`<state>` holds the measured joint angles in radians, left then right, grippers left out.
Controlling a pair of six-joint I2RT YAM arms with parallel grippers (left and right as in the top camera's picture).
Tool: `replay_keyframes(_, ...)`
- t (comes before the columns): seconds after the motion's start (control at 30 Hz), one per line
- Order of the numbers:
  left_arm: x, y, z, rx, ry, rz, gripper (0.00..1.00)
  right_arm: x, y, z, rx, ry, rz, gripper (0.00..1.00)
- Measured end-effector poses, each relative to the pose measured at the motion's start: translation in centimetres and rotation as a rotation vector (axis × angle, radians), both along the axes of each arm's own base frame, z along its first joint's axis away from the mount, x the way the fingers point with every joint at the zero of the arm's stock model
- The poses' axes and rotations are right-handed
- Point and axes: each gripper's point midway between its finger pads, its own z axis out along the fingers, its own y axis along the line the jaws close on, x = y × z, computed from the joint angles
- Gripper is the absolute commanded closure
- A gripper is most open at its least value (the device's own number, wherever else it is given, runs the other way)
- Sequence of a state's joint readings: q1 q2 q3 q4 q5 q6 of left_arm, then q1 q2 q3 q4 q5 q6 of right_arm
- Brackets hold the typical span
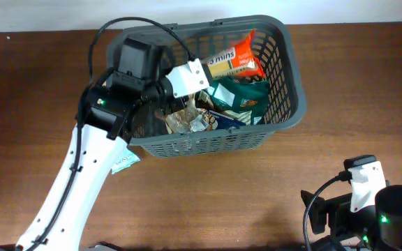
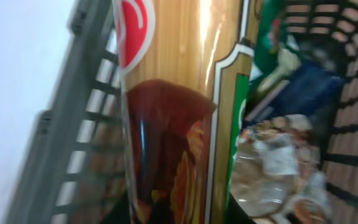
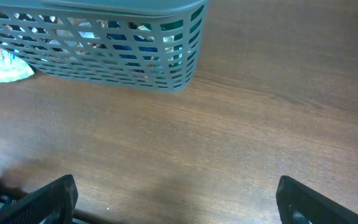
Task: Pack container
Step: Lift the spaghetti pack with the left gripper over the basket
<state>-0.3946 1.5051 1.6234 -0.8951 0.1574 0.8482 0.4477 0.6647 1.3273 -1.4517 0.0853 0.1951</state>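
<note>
A: Left tool [image 1: 201,75] up above the basket [image 1: 208,144], right against the end of the pasta packet [image 1: 232,63]. Jaws clamped on it

B: Right tool [image 3: 176,199]?

A: Spread wide, holding nothing, high over the bench [image 3: 260,124], well apart from the basket

B: Basket itself?

A: At the far middle of the bench, already part filled: green bag [image 1: 241,94], blue pack [image 1: 223,118], clear bag of snacks [image 1: 183,120]

B: Risks?

A: Probably snagging. Far end of the packet up near the back rim, so could catch in the slots or tip out over the edge if let go too high. Might also crush the snacks if pressed down hard

B: Anything else?

A: Small white sachet [image 1: 124,162] outside, just beside the near wall; easy to overlook or sweep off with the arm
</note>
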Motion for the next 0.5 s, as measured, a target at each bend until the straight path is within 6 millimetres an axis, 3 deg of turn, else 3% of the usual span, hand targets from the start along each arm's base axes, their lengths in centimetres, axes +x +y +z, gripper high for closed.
replay_keyframes(0.33, -0.5, -0.1, -6.6, 0.082, 0.228, -0.01, 0.99, 0.0, 0.0, 0.0, 0.001, 0.0, -0.001, 0.01)
replay_keyframes(0.5, -0.7, 0.0, -7.4, 0.095, 0.255, -0.013, 0.98, 0.0, 0.0, 0.0, 0.0, 0.0, 0.0, 0.01)
